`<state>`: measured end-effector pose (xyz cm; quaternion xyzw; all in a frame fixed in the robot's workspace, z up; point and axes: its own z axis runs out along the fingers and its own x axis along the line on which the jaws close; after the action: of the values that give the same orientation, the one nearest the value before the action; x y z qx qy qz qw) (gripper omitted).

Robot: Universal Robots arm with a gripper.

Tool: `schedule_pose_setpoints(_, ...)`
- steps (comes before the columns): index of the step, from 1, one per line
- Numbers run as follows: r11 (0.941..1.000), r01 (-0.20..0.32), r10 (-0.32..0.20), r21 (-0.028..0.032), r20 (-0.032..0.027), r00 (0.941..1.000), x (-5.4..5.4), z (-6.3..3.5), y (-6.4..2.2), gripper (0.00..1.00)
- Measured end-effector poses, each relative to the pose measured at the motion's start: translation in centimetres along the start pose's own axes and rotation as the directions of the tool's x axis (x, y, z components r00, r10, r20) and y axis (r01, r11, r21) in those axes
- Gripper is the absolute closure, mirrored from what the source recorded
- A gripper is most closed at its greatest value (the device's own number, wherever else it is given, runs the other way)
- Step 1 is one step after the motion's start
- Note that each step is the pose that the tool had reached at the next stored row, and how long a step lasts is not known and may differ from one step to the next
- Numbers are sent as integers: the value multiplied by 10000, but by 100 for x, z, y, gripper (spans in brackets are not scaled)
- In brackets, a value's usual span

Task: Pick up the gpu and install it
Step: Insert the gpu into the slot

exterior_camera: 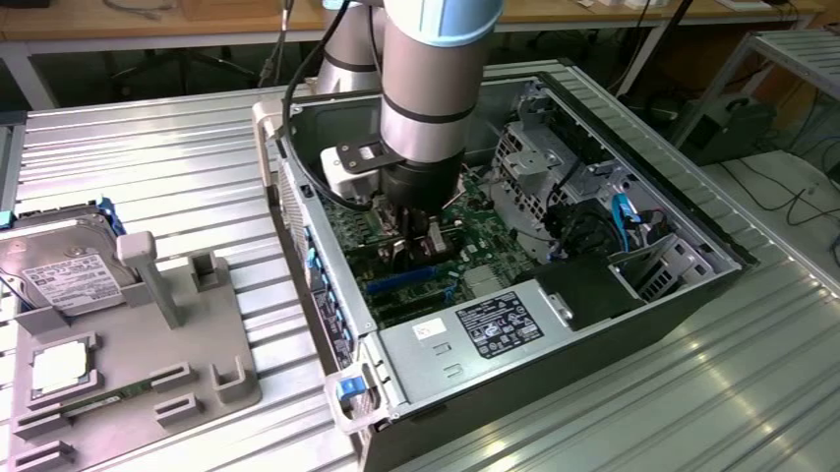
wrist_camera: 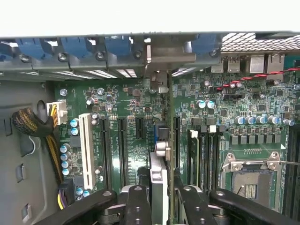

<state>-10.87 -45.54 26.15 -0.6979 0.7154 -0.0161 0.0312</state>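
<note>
Claw (wrist_camera: 159,199) pinching gpu (wrist_camera: 163,154) edge-on, directly below fingers, long axis along motherboard (wrist_camera: 131,101) slots, bracket end toward the case's rear wall (wrist_camera: 117,47).

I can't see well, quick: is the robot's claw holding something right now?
Gripper: closed on the gpu, holding it on edge over the green motherboard inside the computer case.
</note>
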Motion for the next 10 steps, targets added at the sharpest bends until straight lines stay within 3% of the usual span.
schedule_pose_setpoints(1, 9999, 4, -4, 139, -5, 10000, 0, 6, 0, 72)
schedule_pose_setpoints(2, 9997, 7, -7, 240, -6, 10000, 0, 6, 0, 72)
schedule_pose_setpoints(10, 9997, 7, -6, 232, -4, 10000, 2, 101, 27, 72)
